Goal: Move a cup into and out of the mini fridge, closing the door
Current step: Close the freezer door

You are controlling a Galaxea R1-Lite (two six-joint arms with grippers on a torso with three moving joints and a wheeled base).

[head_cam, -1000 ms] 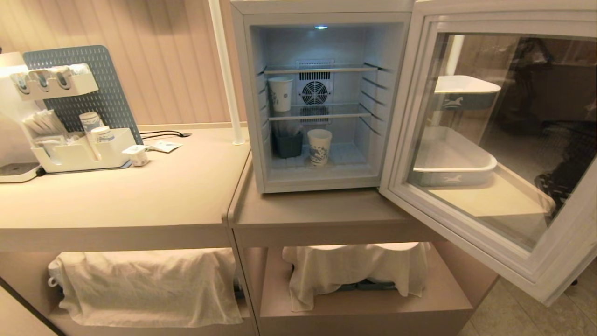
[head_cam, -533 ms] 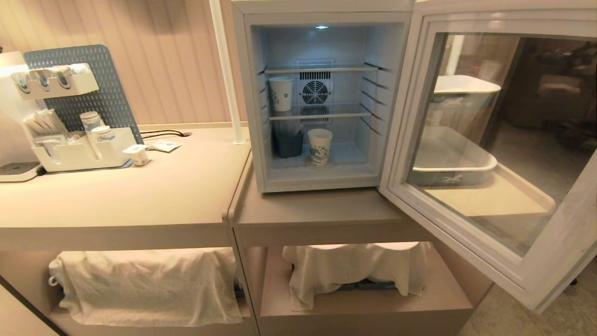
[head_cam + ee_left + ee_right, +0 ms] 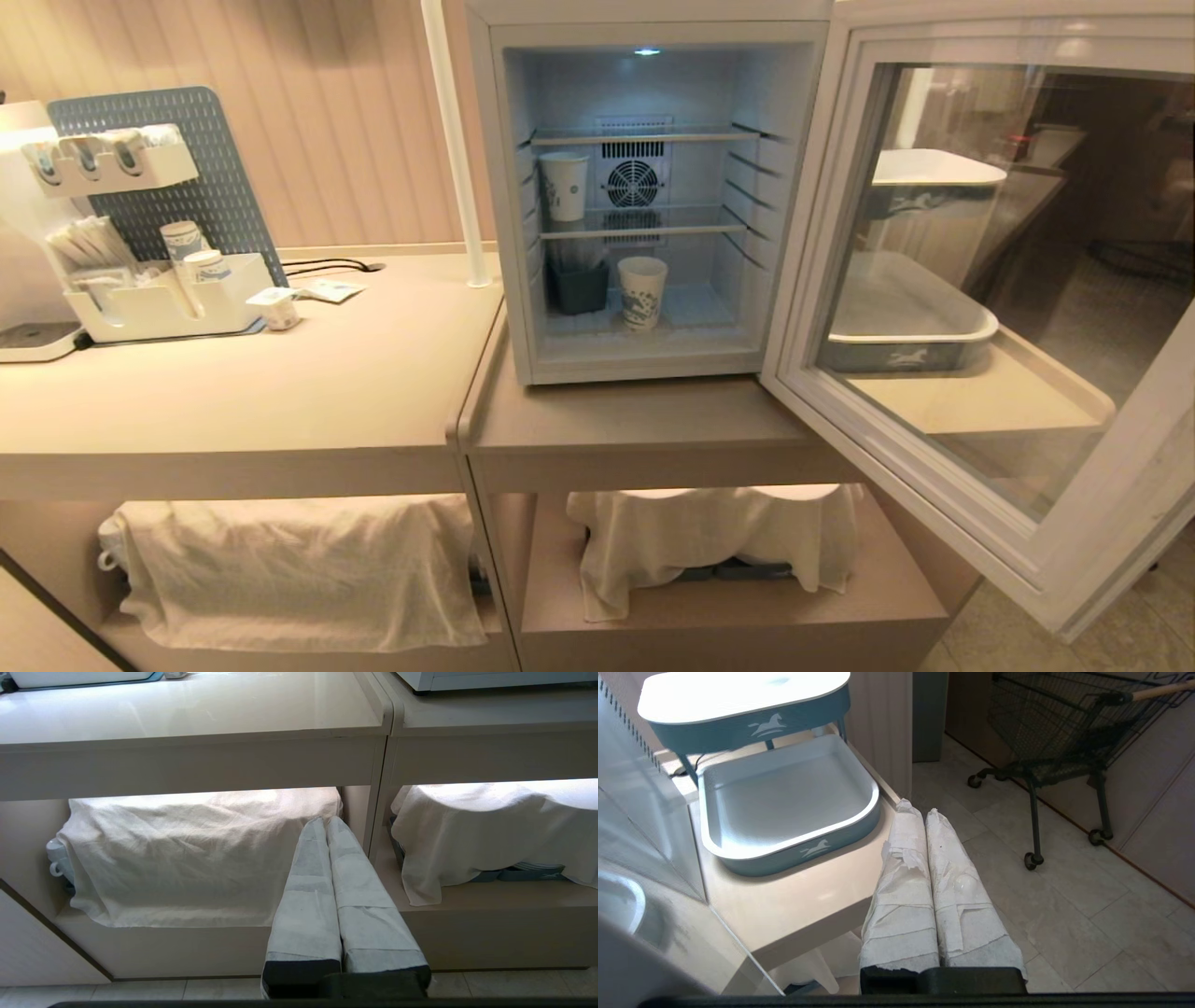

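Observation:
The mini fridge [image 3: 644,359] stands open on the counter. The cup [image 3: 642,293], white with a blue print, stands upright on the fridge floor near the middle. A second white cup [image 3: 564,187] stands on the middle wire shelf at the left. The door [image 3: 896,457] hangs wide open to the right; its glass [image 3: 635,826] also shows in the right wrist view. Neither gripper shows in the head view. My right gripper [image 3: 920,809] is shut and empty, out beyond the door by the counter's end. My left gripper [image 3: 325,821] is shut and empty, low before the cloth-covered under-shelf.
A dark box [image 3: 577,287] sits left of the cup inside the fridge. A white organiser [image 3: 168,313] with stacked cups and a tiny tub [image 3: 278,310] stand on the left counter. Two stacked trays [image 3: 784,807] sit past the door. A shopping cart [image 3: 1055,728] stands on the floor.
The door's free edge has shifted a little leftwards, towards the fridge, and the reflections in its glass have changed. The cup has not moved.

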